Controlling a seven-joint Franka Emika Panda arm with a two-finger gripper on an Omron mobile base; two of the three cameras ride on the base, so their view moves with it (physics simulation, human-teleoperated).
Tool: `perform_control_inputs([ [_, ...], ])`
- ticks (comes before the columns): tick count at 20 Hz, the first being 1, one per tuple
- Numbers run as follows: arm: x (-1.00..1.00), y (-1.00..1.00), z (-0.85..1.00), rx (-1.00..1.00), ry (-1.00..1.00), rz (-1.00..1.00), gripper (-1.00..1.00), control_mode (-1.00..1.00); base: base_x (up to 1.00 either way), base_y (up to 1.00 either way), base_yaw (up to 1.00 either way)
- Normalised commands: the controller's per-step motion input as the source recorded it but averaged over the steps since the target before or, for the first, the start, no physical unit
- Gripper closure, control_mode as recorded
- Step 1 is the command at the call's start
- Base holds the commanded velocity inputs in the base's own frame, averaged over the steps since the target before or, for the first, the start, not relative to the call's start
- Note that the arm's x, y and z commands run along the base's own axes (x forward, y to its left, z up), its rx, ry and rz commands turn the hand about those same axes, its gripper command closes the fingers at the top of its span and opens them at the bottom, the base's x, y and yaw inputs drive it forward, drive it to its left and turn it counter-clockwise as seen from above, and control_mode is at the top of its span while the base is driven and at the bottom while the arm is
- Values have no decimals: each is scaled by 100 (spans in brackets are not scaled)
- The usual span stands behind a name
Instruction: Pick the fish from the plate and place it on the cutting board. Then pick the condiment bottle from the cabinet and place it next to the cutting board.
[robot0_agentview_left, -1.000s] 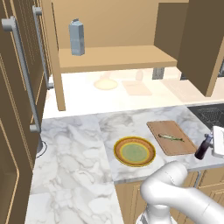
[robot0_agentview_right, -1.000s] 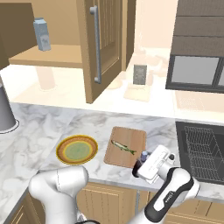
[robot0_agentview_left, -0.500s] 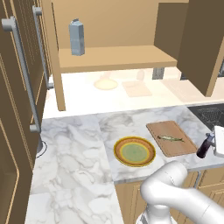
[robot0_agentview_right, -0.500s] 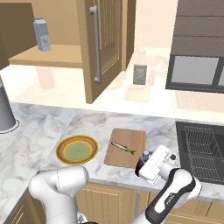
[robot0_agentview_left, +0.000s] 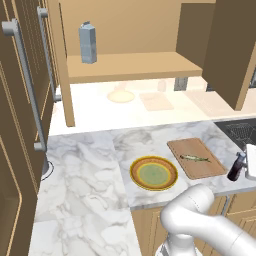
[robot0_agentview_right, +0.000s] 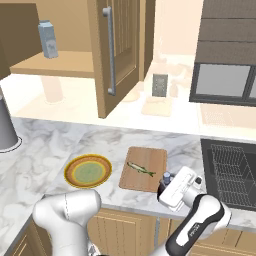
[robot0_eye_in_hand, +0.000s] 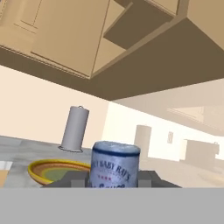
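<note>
The fish (robot0_agentview_left: 195, 158) lies on the cutting board (robot0_agentview_left: 202, 167), also seen from the right as the fish (robot0_agentview_right: 141, 169) on the cutting board (robot0_agentview_right: 150, 155). To the board's left sits the plate (robot0_agentview_left: 153, 173), bare inside. Just off the board's right edge stands the upright condiment bottle (robot0_agentview_left: 236, 167), with my gripper (robot0_agentview_left: 244, 167) shut on it. In the hand view the condiment bottle (robot0_eye_in_hand: 116, 164) fills the gap between my fingertips (robot0_eye_in_hand: 78, 178), and the plate (robot0_eye_in_hand: 57, 169) lies beyond. Whether the bottle touches the counter I cannot tell. The cabinet (robot0_agentview_left: 130, 65) stands open above.
A grey-blue carton (robot0_agentview_left: 88, 42) stands on the cabinet shelf. A dark sink with a wire rack (robot0_agentview_right: 232, 172) lies right of the bottle. A grey cylinder (robot0_agentview_right: 5, 125) stands at the counter's far left. The cabinet door (robot0_agentview_right: 117, 50) hangs open over the counter.
In the left base view my gripper and the bottle have edged slightly to the right beside the board. The plate has not moved, but the board has shifted slightly, with the fish on it.
</note>
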Motion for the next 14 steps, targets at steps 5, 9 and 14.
perform_control_inputs([
  [5, 0, 0, -10, 0, -8, 0, 100, -100, 0, 0, 0],
  [9, 0, 0, -30, 0, -8, 0, 100, -100, 0, 0, 0],
  [14, 0, 0, -47, 0, -6, 0, 100, -100, 0, 0, 0],
])
